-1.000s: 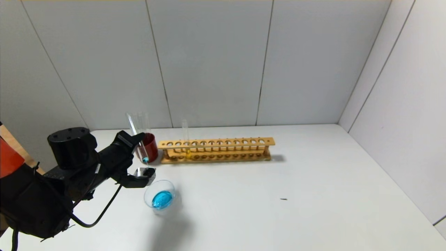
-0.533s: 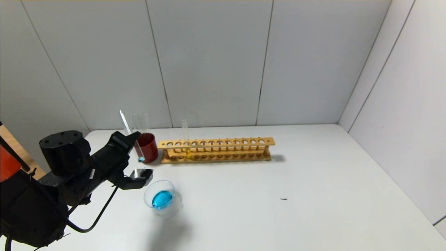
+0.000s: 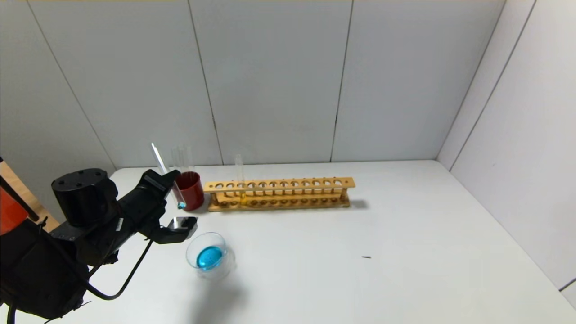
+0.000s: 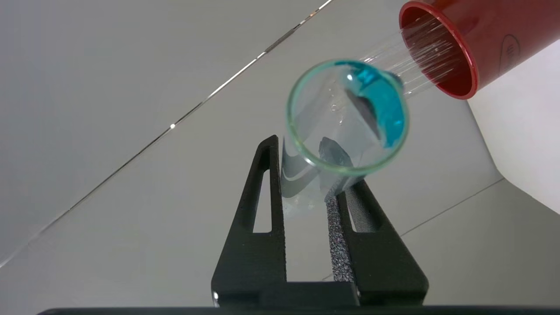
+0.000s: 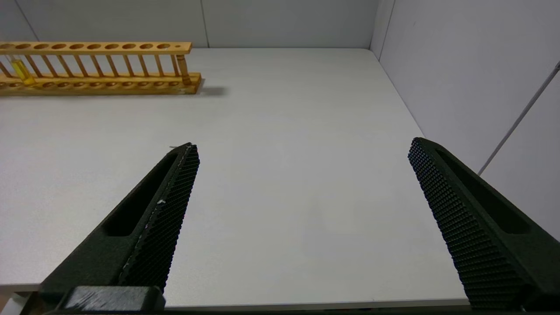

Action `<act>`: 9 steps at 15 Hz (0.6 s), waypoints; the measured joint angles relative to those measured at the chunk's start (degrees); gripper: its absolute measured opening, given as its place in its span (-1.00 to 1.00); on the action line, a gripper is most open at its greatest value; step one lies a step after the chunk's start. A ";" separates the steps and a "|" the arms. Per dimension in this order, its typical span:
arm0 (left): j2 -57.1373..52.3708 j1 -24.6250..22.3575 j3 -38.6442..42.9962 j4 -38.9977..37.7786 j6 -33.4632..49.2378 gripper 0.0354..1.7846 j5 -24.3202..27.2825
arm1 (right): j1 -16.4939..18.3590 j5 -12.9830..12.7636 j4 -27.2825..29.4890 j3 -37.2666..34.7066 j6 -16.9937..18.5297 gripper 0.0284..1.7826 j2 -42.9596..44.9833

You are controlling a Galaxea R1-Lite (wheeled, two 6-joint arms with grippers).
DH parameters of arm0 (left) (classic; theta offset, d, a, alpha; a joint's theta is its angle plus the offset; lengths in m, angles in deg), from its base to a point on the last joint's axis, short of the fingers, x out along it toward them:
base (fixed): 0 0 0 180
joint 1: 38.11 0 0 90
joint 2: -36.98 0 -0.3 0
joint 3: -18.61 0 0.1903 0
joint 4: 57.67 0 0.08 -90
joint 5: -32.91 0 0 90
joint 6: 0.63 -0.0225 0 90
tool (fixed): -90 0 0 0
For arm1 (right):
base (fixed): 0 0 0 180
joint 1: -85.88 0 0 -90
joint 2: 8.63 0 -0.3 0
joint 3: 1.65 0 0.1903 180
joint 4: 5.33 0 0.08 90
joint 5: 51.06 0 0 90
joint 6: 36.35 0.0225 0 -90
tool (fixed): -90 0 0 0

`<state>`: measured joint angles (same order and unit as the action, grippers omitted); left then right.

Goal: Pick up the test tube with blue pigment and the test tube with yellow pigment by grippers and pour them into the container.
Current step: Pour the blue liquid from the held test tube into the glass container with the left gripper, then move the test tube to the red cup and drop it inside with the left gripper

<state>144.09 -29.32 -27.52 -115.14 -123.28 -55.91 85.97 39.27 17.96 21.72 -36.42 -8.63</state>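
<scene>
Blue tube (image 3: 173,191) shifted left, tool (image 3: 173,198) partly hidden

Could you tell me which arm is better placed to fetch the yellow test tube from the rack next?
Probably the right. The right gripper is open and empty above the table, while the left gripper is shut on the blue test tube. The yellow test tube stands in the wooden rack.

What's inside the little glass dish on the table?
A puddle of bright blue liquid sits at the bottom of the container. The glass is clear, so nothing hides in it. No yellow is in there; the yellow tube stands in the wooden rack.
</scene>
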 joint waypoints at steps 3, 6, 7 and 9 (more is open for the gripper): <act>-0.07 0.41 -0.11 0.11 7.35 -0.67 -2.08 | 0.00 -0.02 0.00 0.00 0.00 0.96 0.00; -1.57 2.67 -1.30 0.57 19.79 -0.67 -9.45 | 0.00 0.00 0.00 0.00 0.02 0.96 0.00; -2.76 3.13 -2.07 1.51 23.45 -0.67 -12.86 | 0.00 0.00 0.00 0.00 0.00 0.96 0.00; -5.99 3.72 -4.28 6.22 31.04 -0.67 -19.11 | 0.00 0.00 0.00 0.00 0.00 0.96 0.00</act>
<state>138.10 -25.60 -31.79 -108.92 -92.25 -75.02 85.97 39.27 17.96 21.72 -36.42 -8.63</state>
